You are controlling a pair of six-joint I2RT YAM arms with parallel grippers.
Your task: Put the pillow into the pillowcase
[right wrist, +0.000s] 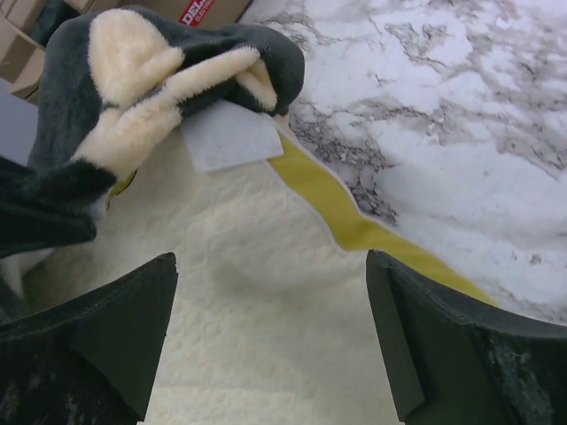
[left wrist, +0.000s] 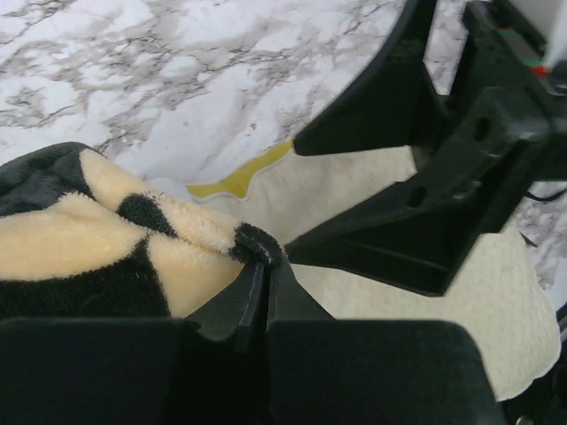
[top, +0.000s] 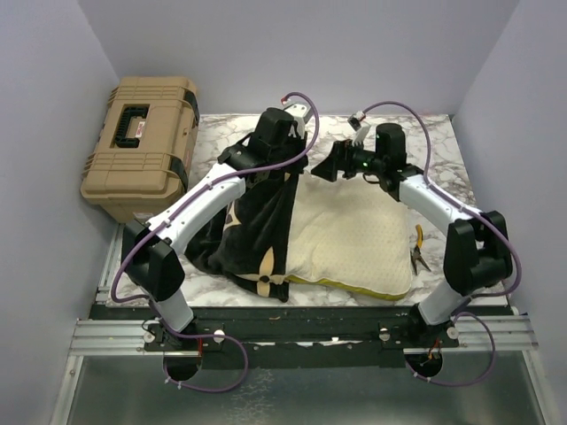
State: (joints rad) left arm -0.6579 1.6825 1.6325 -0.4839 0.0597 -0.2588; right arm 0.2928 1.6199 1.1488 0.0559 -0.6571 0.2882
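Note:
The cream-white pillow [top: 354,239] with its yellow edge band lies on the marble table. The black pillowcase [top: 257,230] with tan flower motifs covers its left part. At the pillow's far edge my left gripper [left wrist: 263,257] is shut on the pillowcase's hem [left wrist: 252,237], holding it lifted. Just to its right, my right gripper [right wrist: 270,261] stands open above the pillow's [right wrist: 257,301] far corner, nothing between its fingers. The bunched pillowcase [right wrist: 151,80] hangs ahead and left of it, a white label [right wrist: 230,137] showing under the fold. From above, the two grippers [top: 330,164] nearly meet.
A tan hard toolbox [top: 142,146] sits at the back left, on the table's corner. Yellow-handled pliers [top: 418,248] lie right of the pillow, close to the right arm's elbow. Bare marble tabletop [top: 443,150] shows at the back right. Pale walls enclose three sides.

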